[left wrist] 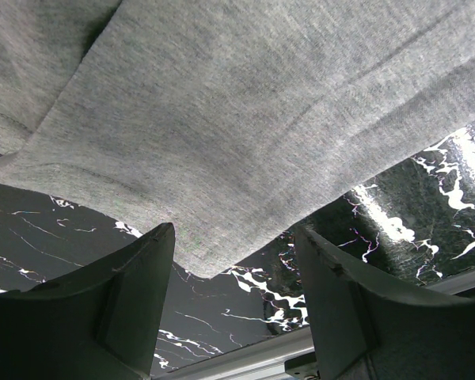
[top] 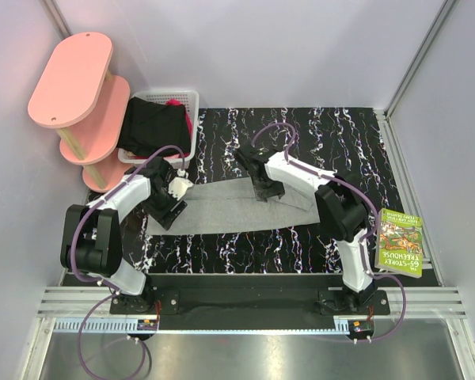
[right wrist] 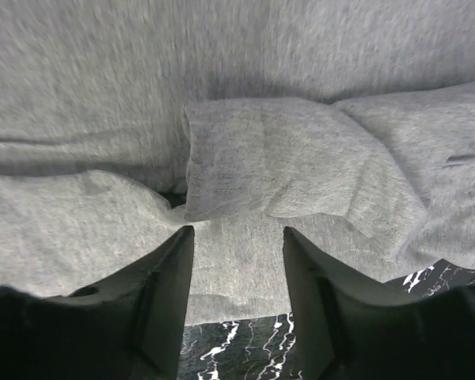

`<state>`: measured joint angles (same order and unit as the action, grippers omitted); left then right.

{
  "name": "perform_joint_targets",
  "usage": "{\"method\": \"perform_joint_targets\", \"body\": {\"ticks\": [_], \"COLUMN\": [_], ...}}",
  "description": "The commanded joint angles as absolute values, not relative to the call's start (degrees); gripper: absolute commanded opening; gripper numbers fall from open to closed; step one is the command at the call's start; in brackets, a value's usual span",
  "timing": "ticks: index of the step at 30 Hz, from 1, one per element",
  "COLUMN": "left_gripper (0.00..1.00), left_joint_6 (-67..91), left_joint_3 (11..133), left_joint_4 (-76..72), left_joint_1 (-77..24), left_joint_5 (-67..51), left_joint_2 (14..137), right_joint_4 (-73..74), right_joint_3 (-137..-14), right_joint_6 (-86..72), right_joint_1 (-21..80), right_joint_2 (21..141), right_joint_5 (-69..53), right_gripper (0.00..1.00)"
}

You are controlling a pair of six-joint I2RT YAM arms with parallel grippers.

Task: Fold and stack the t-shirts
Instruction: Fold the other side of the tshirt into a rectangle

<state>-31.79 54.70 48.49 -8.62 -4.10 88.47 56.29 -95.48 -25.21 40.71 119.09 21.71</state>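
A light grey t-shirt (top: 222, 207) lies folded into a long strip across the black marbled table (top: 340, 142). My left gripper (top: 165, 210) hovers at the strip's left end. In the left wrist view it (left wrist: 233, 233) is open, with the grey cloth (left wrist: 245, 103) just beyond its fingertips. My right gripper (top: 265, 192) is over the strip's far edge, right of centre. It (right wrist: 237, 233) stands open above the cloth, a folded sleeve flap (right wrist: 269, 150) ahead of it and nothing pinched. A black garment (top: 152, 123) and a bit of magenta cloth (top: 174, 103) lie in the basket.
The white lattice basket (top: 191, 99) stands at the table's back left corner. A pink three-tier shelf (top: 71, 79) stands left of it. A green book (top: 400, 241) lies at the table's right edge. Grey walls enclose the back and both sides.
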Motion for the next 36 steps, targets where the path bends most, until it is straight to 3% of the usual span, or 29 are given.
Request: {"method": "perform_joint_targets", "body": {"ticks": [1,5,8,12,17,27,36], "left_gripper": [0.67,0.67,0.67,0.67,0.67,0.67,0.69], "left_joint_6": [-31.46,-31.55,-31.64,-31.55,-31.55,-32.08,-31.02], "left_joint_3": [55.9,55.64,55.55,55.55,55.46,52.73,62.04], "left_joint_4": [48.78,48.69,48.78,48.78,48.69,45.44,47.55], "left_joint_1": [-8.96,-8.96,-8.96,-8.96,-8.96,-7.21,-7.29], "left_joint_5": [-5.1,-4.92,-4.83,-4.83,-4.66,-0.44,-1.23], "left_joint_2": [87.28,87.19,86.93,86.75,86.22,83.33,76.2], "right_joint_4": [57.3,56.17,48.54,32.22,24.45,24.34,32.51], "right_joint_3": [-96.23,-97.21,-92.65,-82.9,-75.59,-73.74,-80.84], "right_joint_6": [-26.19,-28.65,-29.79,-34.26,-42.09,-42.99,-36.57], "right_joint_1": [40.87,37.9,32.9,24.47,17.41,14.41,14.59], "right_joint_2": [117.96,112.0,104.72,99.23,105.88,117.07,105.48], "right_joint_5": [19.95,19.43,12.24,-8.12,-23.87,-24.09,-13.9], "right_gripper": [0.58,0.59,0.6,0.63,0.63,0.61,0.68]}}
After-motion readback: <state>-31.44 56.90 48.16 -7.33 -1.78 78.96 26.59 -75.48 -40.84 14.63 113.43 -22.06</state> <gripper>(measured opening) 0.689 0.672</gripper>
